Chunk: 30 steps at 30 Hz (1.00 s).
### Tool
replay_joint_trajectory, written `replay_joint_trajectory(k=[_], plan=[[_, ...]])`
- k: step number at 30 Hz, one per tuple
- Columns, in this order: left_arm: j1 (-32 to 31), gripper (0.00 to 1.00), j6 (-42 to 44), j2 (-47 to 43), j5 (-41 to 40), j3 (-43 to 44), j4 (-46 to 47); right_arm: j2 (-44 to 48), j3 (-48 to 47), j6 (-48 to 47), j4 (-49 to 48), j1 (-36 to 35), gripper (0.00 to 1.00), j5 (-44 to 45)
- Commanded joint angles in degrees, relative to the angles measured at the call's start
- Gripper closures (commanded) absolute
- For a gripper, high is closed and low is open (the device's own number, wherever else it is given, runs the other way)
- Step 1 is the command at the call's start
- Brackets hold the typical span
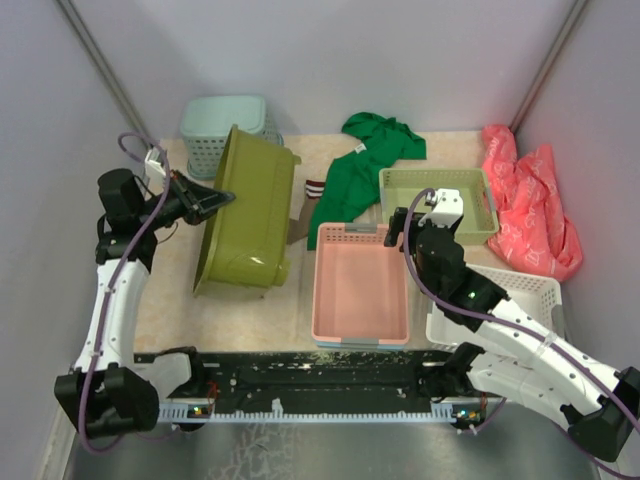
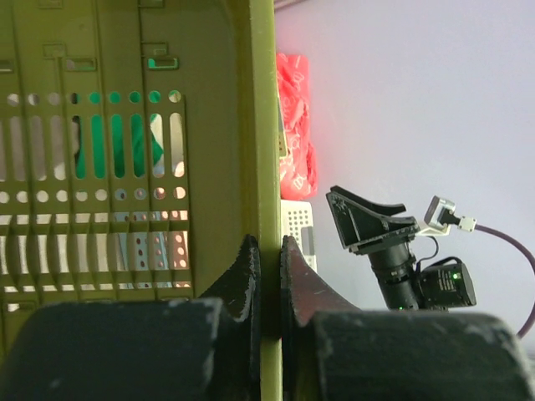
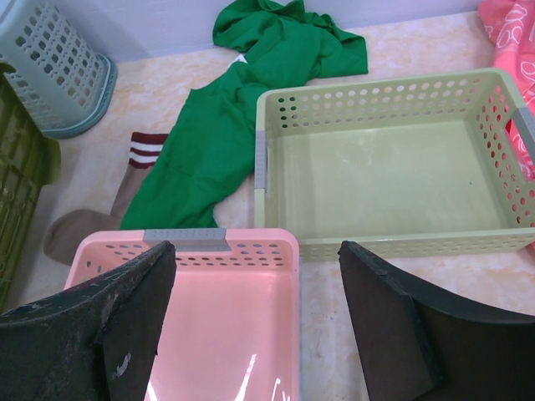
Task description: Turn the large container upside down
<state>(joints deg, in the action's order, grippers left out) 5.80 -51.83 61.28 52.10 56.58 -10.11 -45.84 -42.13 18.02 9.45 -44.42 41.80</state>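
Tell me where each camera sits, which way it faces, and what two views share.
Top external: above and behind, looking down on the table; both arms show.
Left wrist: on the left arm, looking along the left gripper, shut on the large container's rim.
Right wrist: on the right arm, looking down past the open right gripper at the pink tray.
Shared: top and right wrist both show the green garment.

Overhead, two close wrist views; large container [image 1: 250,210] [image 2: 217,125] [image 3: 18,196] shared

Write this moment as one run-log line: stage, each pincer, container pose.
stage: mid-flip | left pincer: shut on large container rim | right pincer: open over pink tray | pose: tilted on edge, not inverted
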Motion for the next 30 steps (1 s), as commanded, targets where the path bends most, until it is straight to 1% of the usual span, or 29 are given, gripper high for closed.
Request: replay_joint_trajectory(k=[1, 6, 14, 19, 23, 30], plan=[[3.0, 1.0, 0.4, -1.9, 3.3, 2.0, 2.7, 0.9, -1.4, 0.7, -1.3, 0.3, 0.21, -0.5], [4.5, 1.0, -4.4, -1.1, 6.3, -1.6, 8.3, 1.1, -1.0, 0.5, -1.2, 0.3, 0.21, -0.4], [4.7, 1.0, -5.8, -0.2, 9.8, -4.0, 10.5, 0.9, -0.9, 0.4, -1.8, 0.3, 0.21, -0.6], [4.8, 1.0, -10.6, 0.7, 12.6, -8.0, 18.6, 0.5, -1.0, 0.6, -2.2, 0.3, 0.21, -1.3], [5.8, 1.0, -8.0, 2.1, 13.2, -8.2, 16.9, 0.6, -1.4, 0.7, -1.6, 0.3, 0.21, -1.3], [8.6, 1.0, -3.2, 0.4, 12.6, -3.7, 12.2, 2.1, -0.6, 1.4, -0.6, 0.3, 0.21, -0.9]])
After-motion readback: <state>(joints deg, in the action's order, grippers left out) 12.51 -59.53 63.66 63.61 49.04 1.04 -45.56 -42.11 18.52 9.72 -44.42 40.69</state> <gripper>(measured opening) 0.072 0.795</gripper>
